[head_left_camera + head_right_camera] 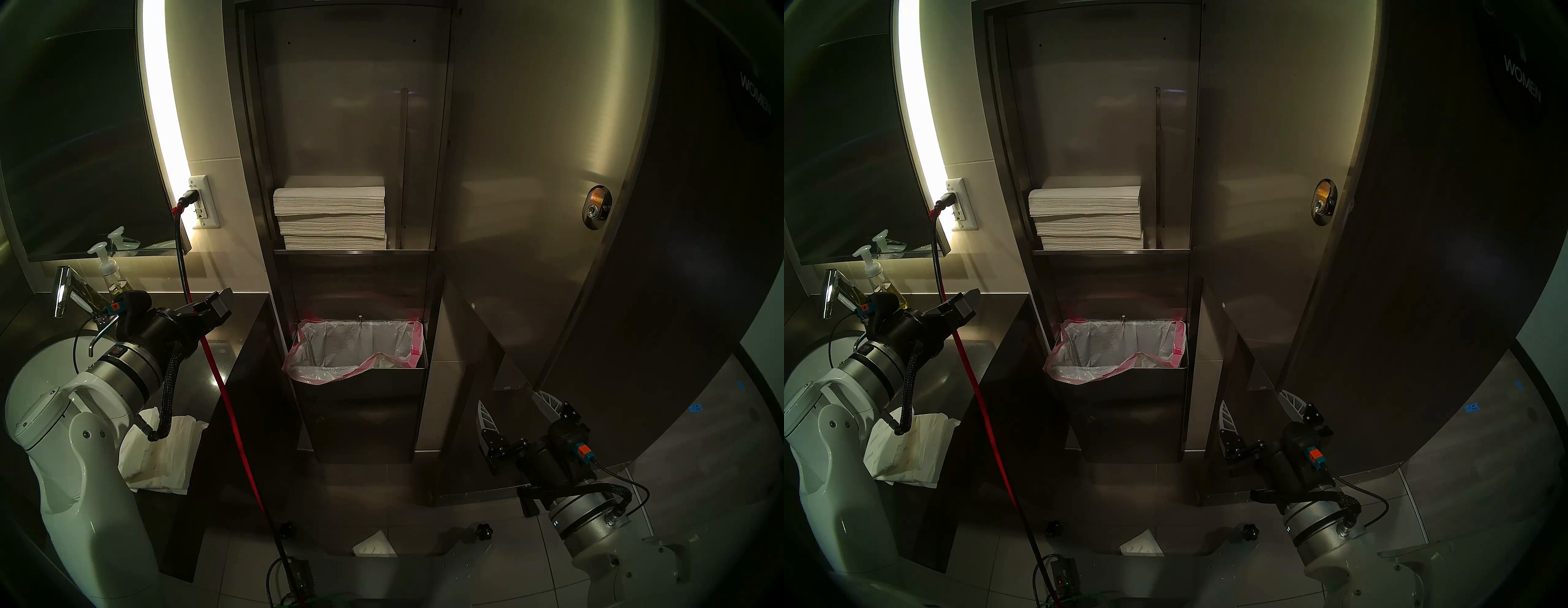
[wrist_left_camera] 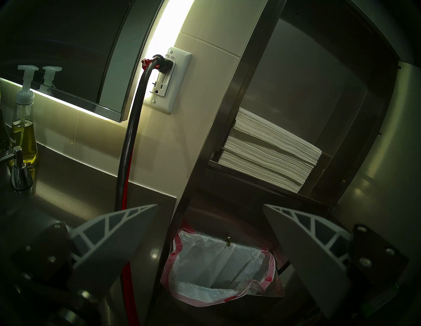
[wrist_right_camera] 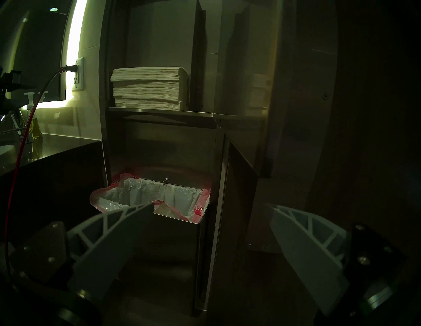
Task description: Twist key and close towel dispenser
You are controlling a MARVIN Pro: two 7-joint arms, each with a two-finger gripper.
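Head view shows the brushed-steel dispenser [image 1: 352, 127] standing open, its long door [image 1: 530, 191] swung right with the tiny key [image 1: 597, 209] in a round lock, both the left gripper [image 1: 214, 305] and right gripper [image 1: 515, 414] spread empty, so blunt ribbed fingers may slip off that key.

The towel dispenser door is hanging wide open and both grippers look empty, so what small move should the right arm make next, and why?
Probably bring the right gripper up toward the open steel door. Its jaws stand open and hold nothing, low beside the door's bottom edge, while the lock with the key sits much higher on that door. The left gripper hangs over the counter, farther off.
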